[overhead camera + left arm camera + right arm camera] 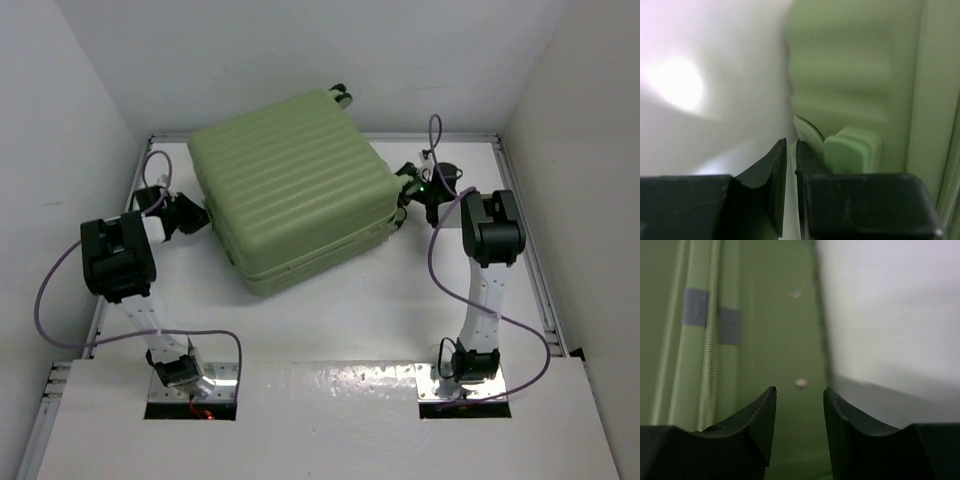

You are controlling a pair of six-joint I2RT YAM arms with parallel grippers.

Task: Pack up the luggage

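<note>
- The white table [350,320] carried both arm bases at its near edge.
- The left gripper [195,215] sat against the suitcase's left side. In the left wrist view, its fingers [775,170] were pressed almost together, with only a thin slit between them and nothing in it.
- The right gripper [405,190] reached to the suitcase's right side. Its jaws stood apart and held nothing.
- The luggage [290,185] lay flat and closed on the middle to far part of the table, with its ribbed shell facing up.
- Its zipper [710,355] ran along the seam, just beyond the right fingertips.
- Small black wheels [343,95] showed at its far corner.
</note>
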